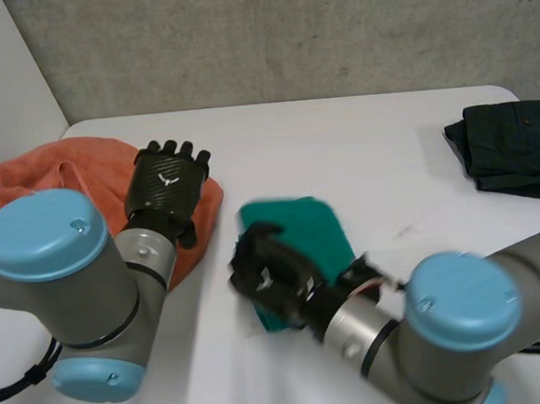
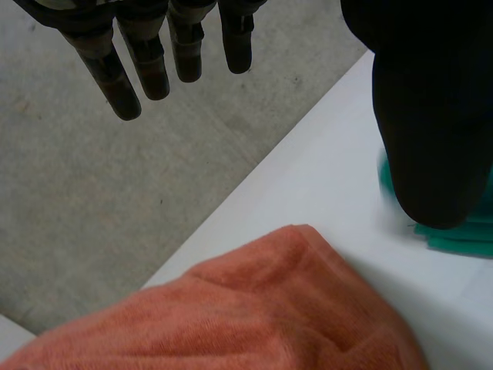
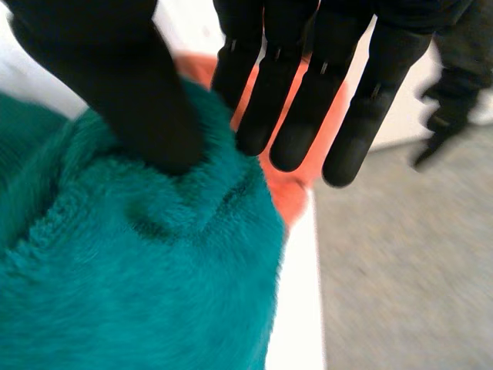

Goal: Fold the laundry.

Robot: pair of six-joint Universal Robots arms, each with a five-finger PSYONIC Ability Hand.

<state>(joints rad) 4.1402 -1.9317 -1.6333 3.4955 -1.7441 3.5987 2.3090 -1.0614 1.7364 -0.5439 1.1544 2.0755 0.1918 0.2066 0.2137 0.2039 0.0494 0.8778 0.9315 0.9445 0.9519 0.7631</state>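
The folded green cloth (image 1: pixel 315 236) lies mid-desk (image 1: pixel 359 148), its long axis running away from the robot and leaning slightly left. The right hand (image 1: pixel 271 275) moves quickly above it, fingers straight, gripping nothing. The left hand (image 1: pixel 166 184) hovers open, fingers outstretched, above the crumpled orange towel (image 1: pixel 71 166). A dark folded garment (image 1: pixel 513 145) sits far right.

I see the heaped towel (image 1: pixel 34 176) at the table's (image 1: pixel 359 148) left, my left hand (image 1: pixel 166 187) above its right part. The small cloth (image 1: pixel 309 222) is mid-table, my right hand (image 1: pixel 268 277) moving above it. The folded garment (image 1: pixel 513 145) is far right, well apart.
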